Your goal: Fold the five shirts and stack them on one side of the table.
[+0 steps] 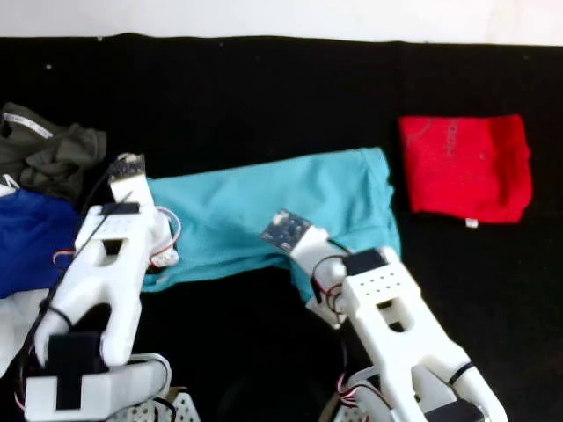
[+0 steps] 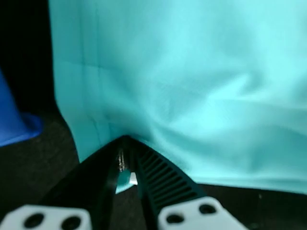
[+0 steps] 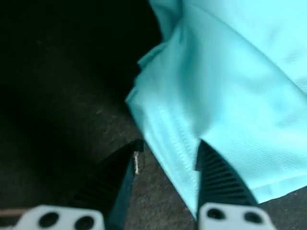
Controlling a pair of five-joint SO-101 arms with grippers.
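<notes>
The left gripper [image 2: 127,143] pinches the left end of the rumpled teal fabric shirt [image 1: 281,207]; the right gripper [image 3: 168,149] straddles its near edge, jaws spread.

Reads as soft matt cloth on teal shirt [image 1: 290,207], fine knit and stitched hem up close; same matt cloth on red shirt [image 1: 464,167], blue shirt [image 1: 26,237], olive shirt [image 1: 53,149]. Matt black fabric, faintly rough, over table [image 1: 264,88]. Smooth white plastic on left arm [image 1: 110,264] and right arm [image 1: 396,308], ribbed matt black plastic on fingers [image 2: 163,177] of left gripper [image 2: 125,143], right gripper [image 3: 169,148].
</notes>
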